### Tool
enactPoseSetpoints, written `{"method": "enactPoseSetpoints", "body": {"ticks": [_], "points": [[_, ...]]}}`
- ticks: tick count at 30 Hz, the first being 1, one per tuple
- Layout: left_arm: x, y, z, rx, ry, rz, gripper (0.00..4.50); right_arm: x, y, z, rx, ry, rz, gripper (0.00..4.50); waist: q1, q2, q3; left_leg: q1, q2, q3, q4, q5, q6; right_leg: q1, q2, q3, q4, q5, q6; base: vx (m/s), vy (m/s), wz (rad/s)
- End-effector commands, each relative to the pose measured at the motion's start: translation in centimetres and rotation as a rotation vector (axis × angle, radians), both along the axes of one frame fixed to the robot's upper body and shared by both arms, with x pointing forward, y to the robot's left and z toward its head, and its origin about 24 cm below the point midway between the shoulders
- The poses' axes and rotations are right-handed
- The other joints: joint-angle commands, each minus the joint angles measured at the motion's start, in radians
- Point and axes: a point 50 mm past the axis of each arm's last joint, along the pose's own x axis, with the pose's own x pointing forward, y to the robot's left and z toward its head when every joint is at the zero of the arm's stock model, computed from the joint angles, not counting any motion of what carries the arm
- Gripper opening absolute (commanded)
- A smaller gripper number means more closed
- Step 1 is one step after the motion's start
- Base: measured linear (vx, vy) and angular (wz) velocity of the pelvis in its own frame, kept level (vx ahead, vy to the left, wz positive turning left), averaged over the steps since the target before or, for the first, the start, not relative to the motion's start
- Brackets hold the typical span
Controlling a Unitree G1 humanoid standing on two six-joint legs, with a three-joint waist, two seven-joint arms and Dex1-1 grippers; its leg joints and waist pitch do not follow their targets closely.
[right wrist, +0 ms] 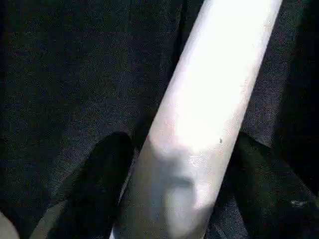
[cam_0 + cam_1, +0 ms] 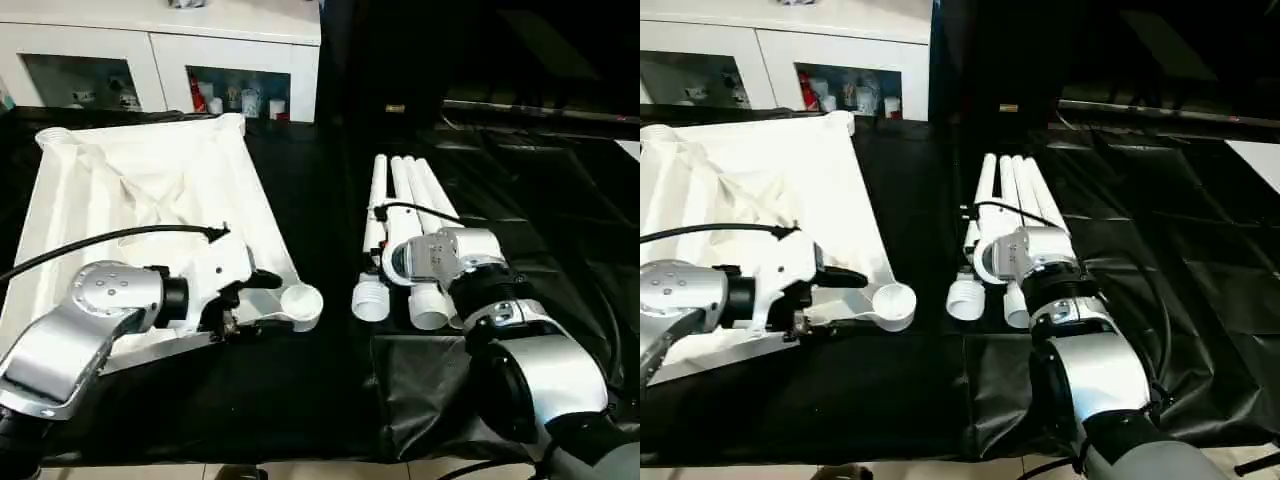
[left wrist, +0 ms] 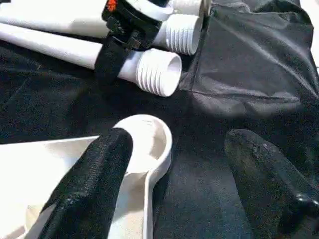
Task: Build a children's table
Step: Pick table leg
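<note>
The tabletop lies left of the legs, apart.

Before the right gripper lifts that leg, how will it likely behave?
The leg looks like a stiff, hollow plastic tube, so probably light. Its smooth round surface may slip between the right gripper fingers. Nudged, it could roll on the black cloth.

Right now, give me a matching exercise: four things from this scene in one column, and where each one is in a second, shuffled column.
Things:
1. tabletop
2. legs
3. left claw
4. cabinet

Places:
A. at the tabletop's near corner socket
B. behind the work surface, at the back
C. side by side on the black cloth, on the robot's right
D. flat on the black cloth, on the robot's left

Pairs: 1-D, 2-C, 3-A, 4-B
</note>
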Motion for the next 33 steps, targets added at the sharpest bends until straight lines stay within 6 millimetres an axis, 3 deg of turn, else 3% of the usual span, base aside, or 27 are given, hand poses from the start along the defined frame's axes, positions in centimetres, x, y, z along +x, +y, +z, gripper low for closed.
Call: {"method": "enactPoseSetpoints", "body": {"ticks": [1, 4, 14, 19, 21, 22, 23, 25, 30, 31, 32, 33], "points": [[0.3, -0.3, 0.3, 0.019, -0.051, 0.003, 3.87, 0.4, -0.3, 0.7, 0.007, -0.016, -0.022, 2.79, -0.007, 0.024, -0.066, 0.033, 0.059, -0.023, -0.075, -0.258, -0.133, 0.025, -0.105, 0.062, -0.073, -0.13, -0.121, 0.0, 0.0, 0.0], [0.5, -0.3, 0.1, 0.035, -0.07, 0.037, 4.26, 0.4, -0.3, 0.6, 0.009, -0.012, -0.027, 2.48, -0.007, 0.026, -0.067, 0.033, 0.06, -0.023, -0.075, -0.252, -0.132, 0.026, -0.105, 0.061, -0.072, -0.123, -0.12, 0.0, 0.0, 0.0], [1.4, -0.5, 0.3, -0.074, -0.161, 0.149, 4.5, 0.5, -0.4, 0.6, 0.025, -0.015, -0.052, 1.9, -0.006, 0.025, -0.067, 0.032, 0.059, -0.024, -0.074, -0.252, -0.13, 0.027, -0.104, 0.06, -0.072, -0.115, -0.125, 0.0, 0.0, 0.0], [2.7, -0.7, 1.8, -0.197, -0.271, 0.232, 4.5, 1.5, -0.4, 3.0, 0.151, -0.13, -0.088, 1.87, -0.005, 0.021, -0.07, 0.033, 0.059, -0.021, -0.071, -0.24, -0.117, 0.029, -0.104, 0.06, -0.072, -0.091, -0.123, 0.0, 0.0, 0.0], [3.9, -0.9, 3.0, -0.315, -0.341, 0.343, 4.5, 2.0, -0.1, 4.8, 0.262, -0.246, -0.089, 1.87, -0.004, 0.021, -0.069, 0.03, 0.06, -0.021, -0.072, -0.224, -0.11, 0.031, -0.104, 0.06, -0.072, -0.067, -0.122, 0.0, 0.0, 0.0], [4.8, -1.1, 3.7, -0.4, -0.332, 0.426, 4.5, 2.2, -0.1, 6.6, 0.309, -0.416, -0.046, 1.87, -0.001, 0.02, -0.071, 0.032, 0.061, -0.02, -0.069, -0.222, -0.106, 0.032, -0.105, 0.06, -0.071, -0.046, -0.121, 0.0, 0.0, 0.0], [4.8, -1.1, 3.8, -0.404, -0.331, 0.429, 4.5, 2.2, -0.1, 6.7, 0.311, -0.423, -0.044, 1.86, 0.0, 0.018, -0.074, 0.031, 0.062, -0.02, -0.067, -0.212, -0.105, 0.033, -0.106, 0.059, -0.067, -0.026, -0.122, 0.0, 0.0, 0.0], [5.5, -1.6, 4.2, -0.479, -0.256, 0.464, 4.5, 1.9, -0.2, 8.0, 0.305, -0.57, 0.023, 1.86, 0.001, 0.014, -0.075, 0.028, 0.059, -0.021, -0.066, -0.173, -0.086, 0.036, -0.105, 0.056, -0.066, 0.003, -0.122, 0.0, 0.0, 0.0], [6.9, -3.4, 5.1, -0.607, -0.158, 0.526, 4.5, -0.1, -0.8, 9.7, 0.495, -0.667, 0.207, 1.86, 0.003, 0.008, -0.072, 0.023, 0.057, -0.021, -0.065, -0.15, -0.048, 0.044, -0.104, 0.058, -0.072, 0.0, -0.124, 0.0, 0.0, 0.0], [7.1, -3.7, 5.5, -0.644, -0.151, 0.534, 4.5, -0.6, -1.0, 10.0, 0.526, -0.692, 0.238, 1.86, 0.012, 0.01, -0.075, 0.029, 0.06, -0.018, -0.058, -0.153, -0.04, 0.042, -0.107, 0.059, -0.075, 0.009, -0.124, 0.0, 0.0, 0.0], [7.3, -4.0, 5.8, -0.679, -0.124, 0.54, 4.5, -1.0, -1.2, 10.2, 0.547, -0.712, 0.267, 1.86, 0.01, 0.005, -0.075, 0.02, 0.059, -0.021, -0.06, -0.132, -0.031, 0.048, -0.104, 0.057, -0.071, 0.03, -0.132, 0.0, 0.0, 0.0], [7.4, -4.3, 6.0, -0.706, -0.094, 0.545, 4.5, -1.3, -1.4, 10.4, 0.563, -0.728, 0.291, 1.86, 0.013, 0.004, -0.076, 0.023, 0.06, -0.021, -0.059, -0.13, -0.028, 0.046, -0.105, 0.056, -0.071, 0.034, -0.136, 0.0, 0.0, 0.0]]}}
